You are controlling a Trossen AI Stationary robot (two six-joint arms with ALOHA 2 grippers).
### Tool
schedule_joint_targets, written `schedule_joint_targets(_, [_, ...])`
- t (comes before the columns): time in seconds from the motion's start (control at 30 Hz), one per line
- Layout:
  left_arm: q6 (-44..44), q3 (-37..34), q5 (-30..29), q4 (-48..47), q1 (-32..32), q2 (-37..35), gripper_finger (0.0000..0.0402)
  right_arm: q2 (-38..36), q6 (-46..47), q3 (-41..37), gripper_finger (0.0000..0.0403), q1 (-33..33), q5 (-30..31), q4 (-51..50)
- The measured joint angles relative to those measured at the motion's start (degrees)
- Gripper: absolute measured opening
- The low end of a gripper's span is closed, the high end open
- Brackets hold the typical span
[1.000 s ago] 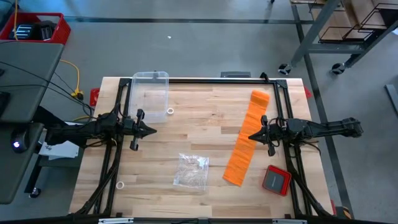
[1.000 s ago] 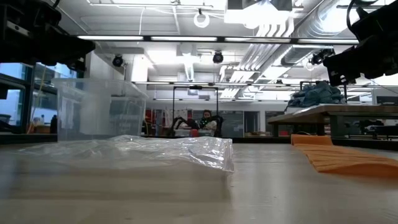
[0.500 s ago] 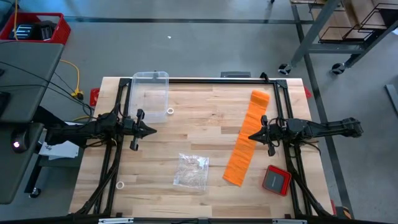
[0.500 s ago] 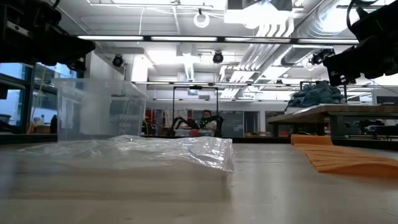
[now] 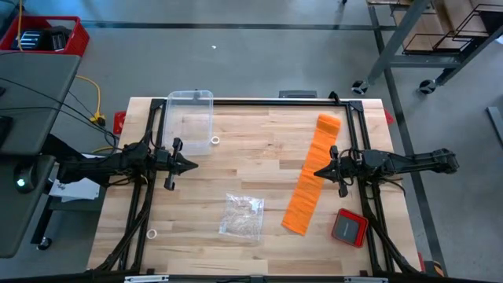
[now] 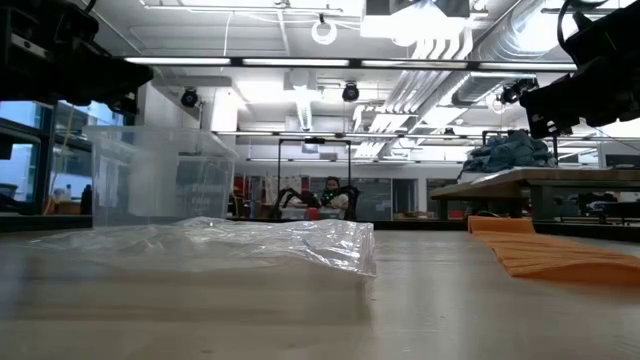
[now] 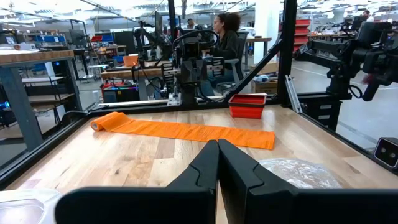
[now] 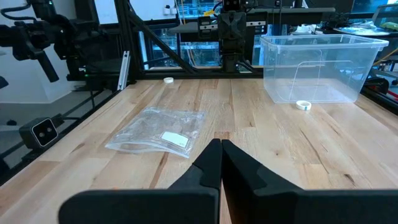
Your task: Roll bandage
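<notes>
Nothing moved; both claws closed & empty, right claw [image 5: 317, 172] over bandage [image 5: 311, 177], left claw [image 5: 193, 165] near table's left side.

no legible text, labels, brands or nos. in any view, nothing readable on objs

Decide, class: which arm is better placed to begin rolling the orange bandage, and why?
Probably the right. The right gripper hangs shut directly over the bandage, which lies unrolled on the right side of the table. The left gripper, also shut, waits across the table, well away from it.
</notes>
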Motion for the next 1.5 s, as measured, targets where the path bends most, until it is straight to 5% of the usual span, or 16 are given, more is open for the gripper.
schedule_joint_targets(0.17, [0.00, 0.00, 0.00, -0.02, 0.02, 0.02, 0.0001, 0.02, 0.04, 0.00, 0.0000, 0.01, 1.07, 4.87])
schedule_joint_targets(0.27, [0.00, 0.02, 0.00, 0.00, 0.02, 0.00, 0.0001, 0.48, 8.73, 0.00, 0.0000, -0.06, 2.43, 24.94])
schedule_joint_targets(0.4, [0.00, 0.01, 0.00, 0.00, 0.01, 0.00, 0.0001, 2.89, 24.07, 3.49, 0.0000, -0.99, 21.96, 48.33])
schedule_joint_targets(0.47, [0.00, 0.00, 0.00, 0.00, 0.00, 0.00, 0.0001, 5.05, 27.42, 8.76, 0.0000, -1.85, 28.43, 41.32])
schedule_joint_targets(0.67, [0.00, 0.00, 0.00, -0.02, 0.00, 0.00, 0.0001, 23.12, 20.98, 31.53, 0.0000, -6.75, 30.23, -1.83])
schedule_joint_targets(0.83, [0.00, 0.00, 0.00, -0.02, 0.01, 0.00, 0.0001, 38.01, 28.32, 43.64, 0.0000, -16.38, 29.17, -26.05])
schedule_joint_targets(1.03, [0.00, 0.02, 0.00, -0.02, 0.02, 0.00, 0.0001, 48.30, 29.71, 46.66, 0.0001, -25.66, 12.60, -23.77])
schedule_joint_targets(1.17, [0.00, 0.00, 0.00, -0.02, 0.00, 0.00, 0.0001, 54.49, 35.21, 46.66, 0.0019, -28.83, 8.12, -23.49])
schedule_joint_targets(1.33, [0.00, 0.00, -0.17, 0.39, 0.02, 0.02, 0.0001, 60.62, 44.43, 46.71, 0.0088, -32.62, 0.36, -31.44])
schedule_joint_targets(1.5, [-3.83, 0.02, -0.59, 4.73, 0.07, 0.17, 0.0001, 64.17, 41.78, 51.15, 0.0164, -36.66, 1.08, -38.96])
